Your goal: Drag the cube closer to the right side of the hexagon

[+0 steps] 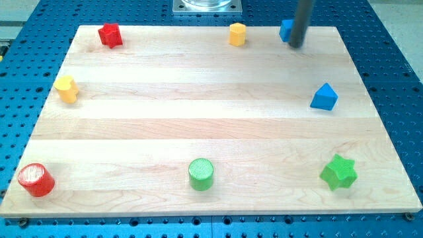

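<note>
The blue cube (285, 30) sits near the top edge of the wooden board, right of centre, partly hidden behind my rod. The yellow hexagon (237, 34) stands to the cube's left along the same top edge, about a block's width or two away. My tip (297, 45) rests on the board right against the cube's right side, at its lower right corner.
A red star (110, 35) is at the top left, a yellow heart (66, 88) at the left, a red cylinder (36, 180) at the bottom left, a green cylinder (201, 174) at the bottom centre, a green star (338, 172) at the bottom right, a blue triangular block (324, 97) at the right. The board edge (370, 79) drops to a blue perforated table.
</note>
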Motion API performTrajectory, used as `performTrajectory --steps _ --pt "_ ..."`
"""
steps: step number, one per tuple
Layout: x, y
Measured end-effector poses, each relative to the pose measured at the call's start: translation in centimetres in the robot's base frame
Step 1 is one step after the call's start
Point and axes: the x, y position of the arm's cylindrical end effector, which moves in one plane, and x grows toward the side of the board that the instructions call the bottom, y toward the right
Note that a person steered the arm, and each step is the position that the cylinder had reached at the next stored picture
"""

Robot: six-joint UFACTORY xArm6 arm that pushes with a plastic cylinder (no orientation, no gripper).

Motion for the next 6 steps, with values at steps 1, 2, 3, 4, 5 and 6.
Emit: performTrajectory --steps 1,2,3,4,5,6 --pt "-2.1 4.1" --pt "-4.8 3.4" --pt "-5.2 0.3" --pt "-5.2 -5.3" --pt "-4.9 -11.0" --pt "-3.1 -15.8"
